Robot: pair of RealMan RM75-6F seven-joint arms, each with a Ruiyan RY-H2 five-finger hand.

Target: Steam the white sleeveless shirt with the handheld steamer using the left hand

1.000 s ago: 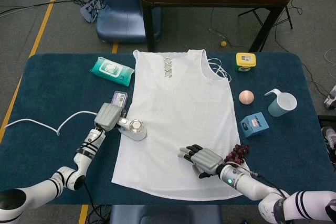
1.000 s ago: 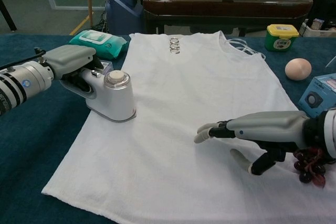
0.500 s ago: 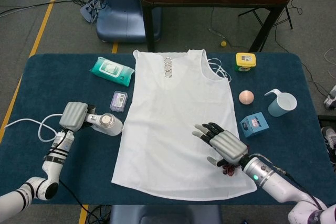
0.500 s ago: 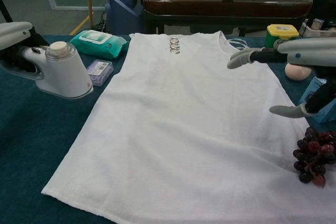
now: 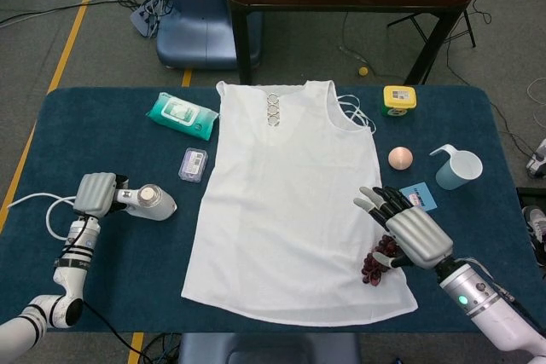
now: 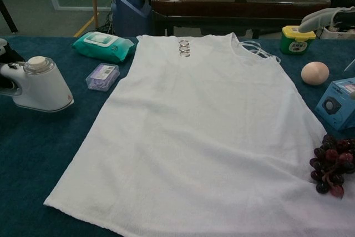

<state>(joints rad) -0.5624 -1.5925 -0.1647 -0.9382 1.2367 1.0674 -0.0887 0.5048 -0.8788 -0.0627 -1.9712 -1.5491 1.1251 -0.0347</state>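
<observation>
Steamer (image 5: 152,202) gripped by left hand (image 5: 95,194), lower left, off shirt (image 5: 294,202). Right hand (image 5: 409,229) fingers spread, lower right. Risk: cord (image 5: 34,202) snagged, grapes (image 5: 377,259) knocked.

Left hand (image 5: 95,194) closed in a grip; right hand (image 5: 411,229) raised, fingers spread.

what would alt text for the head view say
A white sleeveless shirt lies flat on a dark blue table. Off its left edge the left hand grips a white handheld steamer; the right hand hovers open above dark grapes.
</observation>
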